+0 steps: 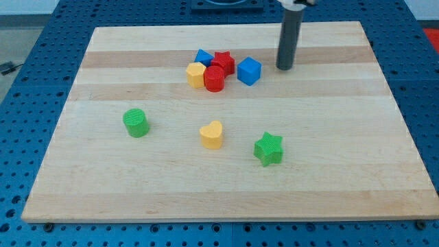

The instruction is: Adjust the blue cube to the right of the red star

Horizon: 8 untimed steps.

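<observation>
Toward twelve o'clock on the wooden surface (226, 185) sits a tight cluster, and parts of it are hard for me to read. A second blue block (203, 56) is half hidden behind its neighbours, so I cannot settle its shape. The red star (223, 60) shows only its upper points, since the red cylinder (215, 79) stands in front of it at its six o'clock. A yellow block (196, 74), faceted but unclear in shape, touches the cylinder at nine o'clock.

The blue cube (250, 71) lies just beside the star at about four o'clock from it; whether they touch I cannot tell.

My rod comes down nearly upright, its upper end cut off by the view's top edge. My tip (284, 68) rests near the cube at its three o'clock, a small gap between them. This tool has nothing that opens or closes and holds nothing.

Well apart toward six o'clock are a green cylinder (136, 123), a yellow heart (212, 134) and a green star (268, 149).
</observation>
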Available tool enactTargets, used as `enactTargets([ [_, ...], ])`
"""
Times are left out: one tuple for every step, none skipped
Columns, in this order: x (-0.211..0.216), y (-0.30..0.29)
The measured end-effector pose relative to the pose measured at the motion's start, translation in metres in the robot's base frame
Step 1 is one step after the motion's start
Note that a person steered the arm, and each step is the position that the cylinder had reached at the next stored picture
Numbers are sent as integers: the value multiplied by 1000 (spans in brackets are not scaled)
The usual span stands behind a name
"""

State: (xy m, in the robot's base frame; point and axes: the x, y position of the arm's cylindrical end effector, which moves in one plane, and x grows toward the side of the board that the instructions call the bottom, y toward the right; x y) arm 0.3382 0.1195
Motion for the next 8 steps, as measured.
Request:
enactTargets([
  [56,6],
  [83,-16],
  [78,-54],
  [65,-72],
  [63,-73],
  [55,-73],
  [46,-75],
  [39,-75],
])
